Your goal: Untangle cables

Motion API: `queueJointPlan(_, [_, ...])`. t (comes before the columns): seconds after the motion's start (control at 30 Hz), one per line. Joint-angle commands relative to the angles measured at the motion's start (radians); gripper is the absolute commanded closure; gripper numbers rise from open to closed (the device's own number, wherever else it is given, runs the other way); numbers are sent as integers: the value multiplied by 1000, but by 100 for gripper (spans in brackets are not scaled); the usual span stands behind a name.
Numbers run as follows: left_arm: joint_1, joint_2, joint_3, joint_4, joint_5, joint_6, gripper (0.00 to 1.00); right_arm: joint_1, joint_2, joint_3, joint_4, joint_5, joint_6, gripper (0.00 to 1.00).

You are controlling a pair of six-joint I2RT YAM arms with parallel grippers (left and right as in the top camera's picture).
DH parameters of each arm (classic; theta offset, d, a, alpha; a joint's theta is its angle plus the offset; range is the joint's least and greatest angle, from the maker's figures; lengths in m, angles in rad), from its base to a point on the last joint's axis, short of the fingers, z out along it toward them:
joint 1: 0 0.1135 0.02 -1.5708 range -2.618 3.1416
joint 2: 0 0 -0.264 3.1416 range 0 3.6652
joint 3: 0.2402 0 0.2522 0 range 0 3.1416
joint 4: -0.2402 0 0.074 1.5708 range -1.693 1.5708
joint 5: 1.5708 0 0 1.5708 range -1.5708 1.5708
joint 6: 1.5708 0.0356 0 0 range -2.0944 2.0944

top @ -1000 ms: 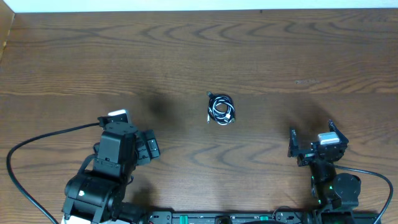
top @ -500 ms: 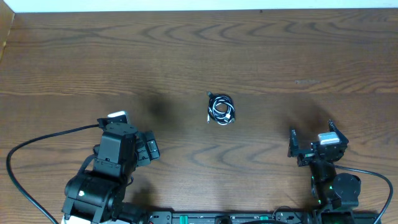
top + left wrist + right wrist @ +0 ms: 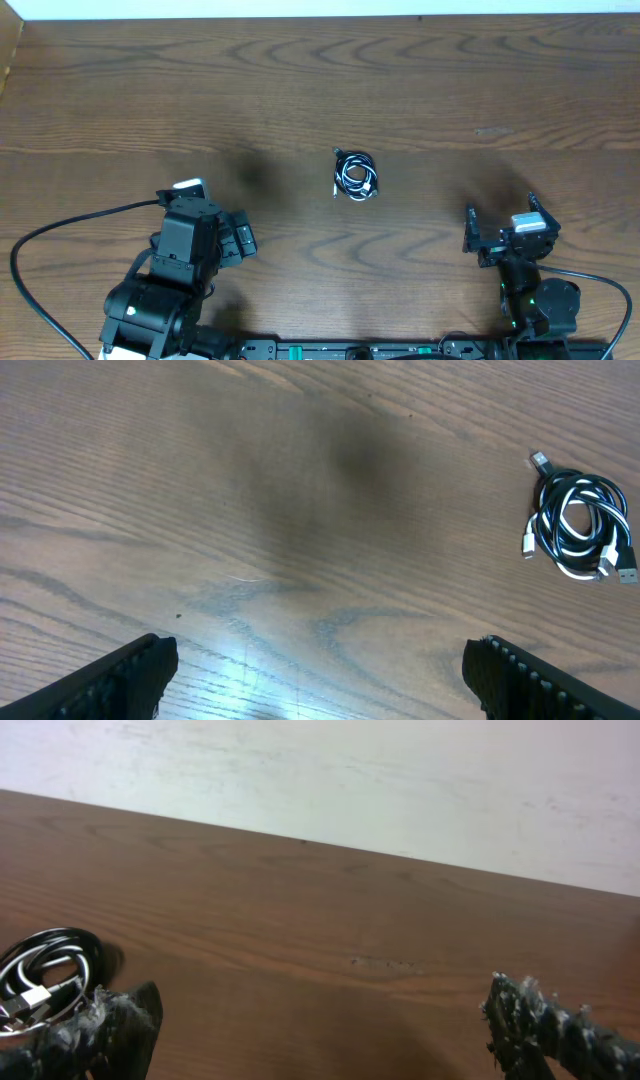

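Cables (image 3: pixel 354 176): one small bundle, black and white cords coiled together. It lies on the desk (image 3: pixel 300 80) about mid-width, a little far of centre, and you'll find it well apart from both arms.

Left gripper (image 3: pixel 240 238): over the near-left part of the desk, jaws spread wide. From its wrist camera you see both fingers at the bottom corners with bare wood grain between them. The bundle sits far and to the right of them, untouched. (That view gives your best look at the coil: black and white loops laid over one another, a silver plug (image 3: pixel 540 460) poking out at its far-left corner, a white plug end (image 3: pixel 527 545) on its left side, and another plug at its near-right edge.)

Right gripper (image 3: pixel 500 218): near right, jaws likewise wide apart, gripping nothing. Its wrist camera looks low across the desk toward the white wall (image 3: pixel 400 770) at the far edge. The coil shows at the left edge of that view, partly behind the left finger, so you cannot judge from there how the cords cross.

A thick black arm cable (image 3: pixel 60 228) loops out over the desk at the near left, beside the left arm. It touches none of the cords.
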Motion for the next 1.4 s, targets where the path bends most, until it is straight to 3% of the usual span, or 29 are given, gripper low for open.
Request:
queueJointPlan(0.0, [-2,-1,29,-2,-2,-9,4,6,-4,-1,-4,0,-6,1])
queueJointPlan(0.23, [-2,-1,29,5,5,-21,4,6,-3,-1,-5,0,-6,1])
queueJointPlan(0.4, [-2,10,29,88,140,-24,4,6,-3,-1,-4,0,-6,1])
queueJointPlan(0.5, [-2,52,29,147,194,49,4,6,-3,-1,-4,0,-6,1])
queueJointPlan(0.77, [-3,381,142,193,293,174,4,6,-3,-1,-3,0,-6,1])
queueJointPlan(0.93, [-22,589,190,396,414,290,4,6,-3,-1,-1,-34,24,1])
queueJointPlan(1.1, [-43,684,190,531,414,335,4,6,0,-1,-2,-34,161,1])
queueJointPlan(1.37, [-107,843,190,615,414,381,8,6,91,20,-29,-61,223,1])
